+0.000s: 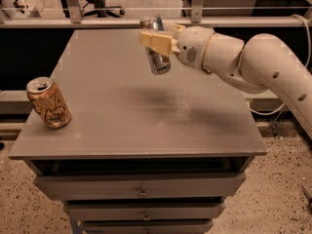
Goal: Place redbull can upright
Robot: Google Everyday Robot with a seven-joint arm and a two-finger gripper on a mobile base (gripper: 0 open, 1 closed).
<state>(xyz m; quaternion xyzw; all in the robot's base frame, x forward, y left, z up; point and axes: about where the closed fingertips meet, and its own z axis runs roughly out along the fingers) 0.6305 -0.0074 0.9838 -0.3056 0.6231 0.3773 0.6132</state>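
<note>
Drawers [142, 191]: set in the front face of the counter, below its near edge, all shut.
Gold-orange can [48, 103]: stands on the counter at its near-left corner, leaning a little; not part of this job.
Counter [112, 126]: grey flat top; a soft shadow lies on its middle, under the held can.
Redbull can [157, 57]: held in the air above the counter's far-middle part, clear of the surface, nearly upright with the pull-tab end up and the top leaning slightly left.
Gripper [155, 39]: above the counter's middle, at the end of the arm [263, 67] that reaches in from the counter's right side.
Fingers [157, 41]: closed across the can's upper half, pinching it from both sides.
Handling: probably a light, thin-walled can with a smooth, slippery skin; it dents under hard squeeze and tips easily on its narrow base.
Hold: best across the mid-body, square to the can's axis, so that the base can meet the counter flat.
Rail [97, 22]: runs just behind the counter's far edge.
</note>
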